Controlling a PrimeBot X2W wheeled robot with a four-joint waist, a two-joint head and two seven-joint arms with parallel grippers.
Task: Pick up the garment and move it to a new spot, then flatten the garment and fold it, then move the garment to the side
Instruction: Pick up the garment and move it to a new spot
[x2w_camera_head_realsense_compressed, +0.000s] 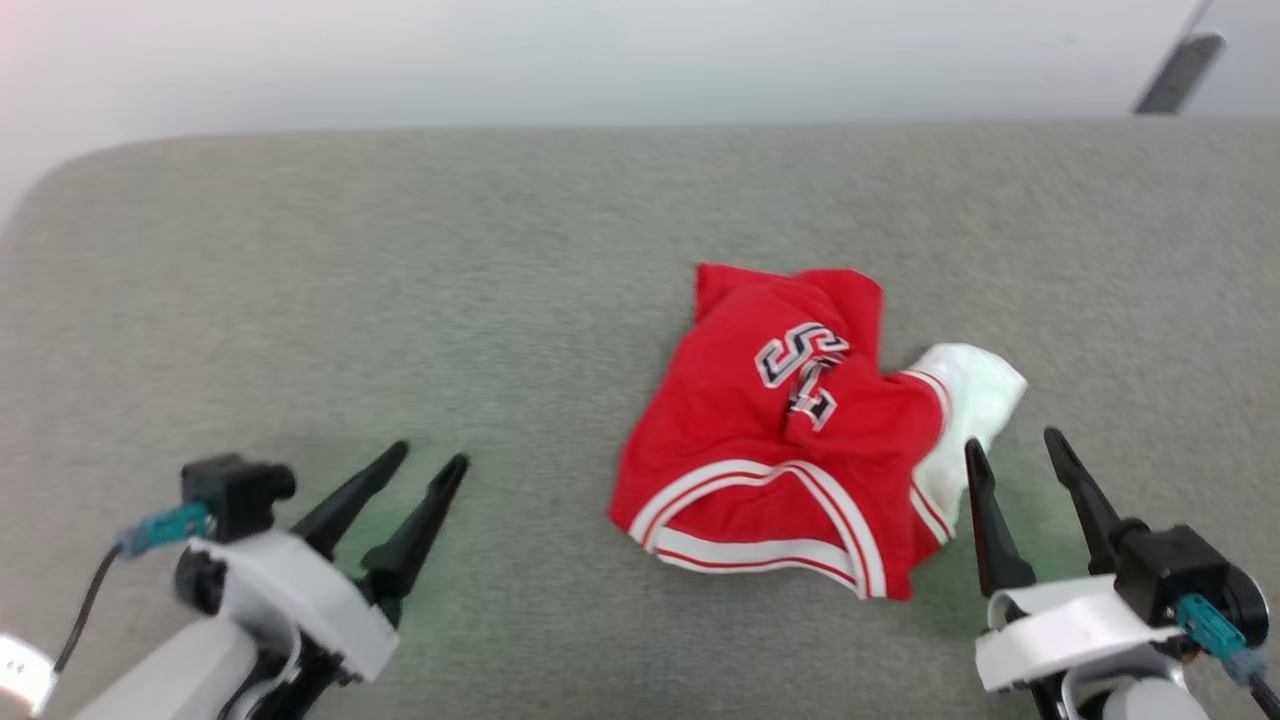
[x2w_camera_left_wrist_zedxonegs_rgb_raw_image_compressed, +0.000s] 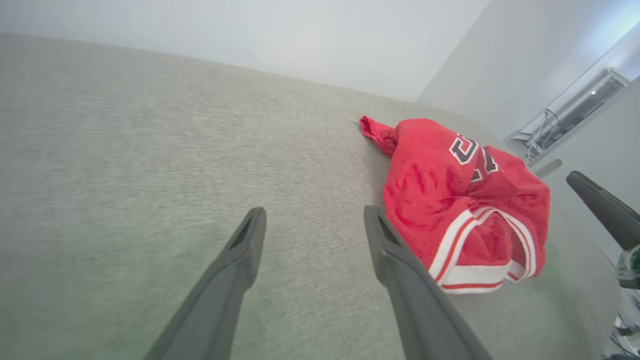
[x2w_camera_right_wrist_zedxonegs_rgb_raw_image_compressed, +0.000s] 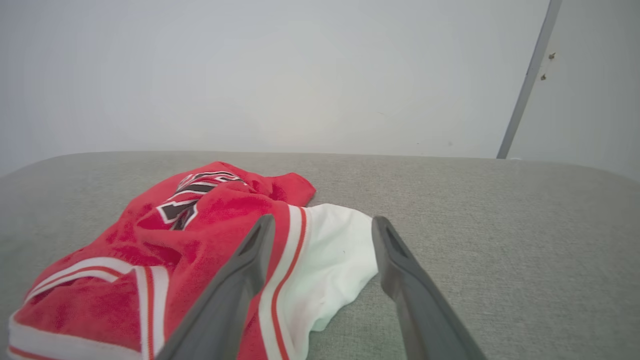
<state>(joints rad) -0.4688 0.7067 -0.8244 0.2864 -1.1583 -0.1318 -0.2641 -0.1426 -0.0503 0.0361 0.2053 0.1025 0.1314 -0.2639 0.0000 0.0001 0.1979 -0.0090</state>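
The garment (x2w_camera_head_realsense_compressed: 760, 440) is a crumpled red jersey with white striped trim and black letters, lying right of centre on the grey surface; a white sleeve (x2w_camera_head_realsense_compressed: 975, 395) sticks out on its right. My right gripper (x2w_camera_head_realsense_compressed: 1012, 446) is open, just in front of that sleeve, and the sleeve (x2w_camera_right_wrist_zedxonegs_rgb_raw_image_compressed: 332, 250) shows between its fingers in the right wrist view. My left gripper (x2w_camera_head_realsense_compressed: 428, 458) is open and empty at the lower left, well apart from the jersey (x2w_camera_left_wrist_zedxonegs_rgb_raw_image_compressed: 450, 195), which lies to the right of its fingers in the left wrist view.
A grey fabric-covered surface (x2w_camera_head_realsense_compressed: 400, 300) spreads under everything, with a rounded far-left corner and a pale wall behind. A grey bar (x2w_camera_head_realsense_compressed: 1178, 72) leans at the top right. The other arm's dark finger (x2w_camera_left_wrist_zedxonegs_rgb_raw_image_compressed: 605, 210) shows at the left wrist view's right edge.
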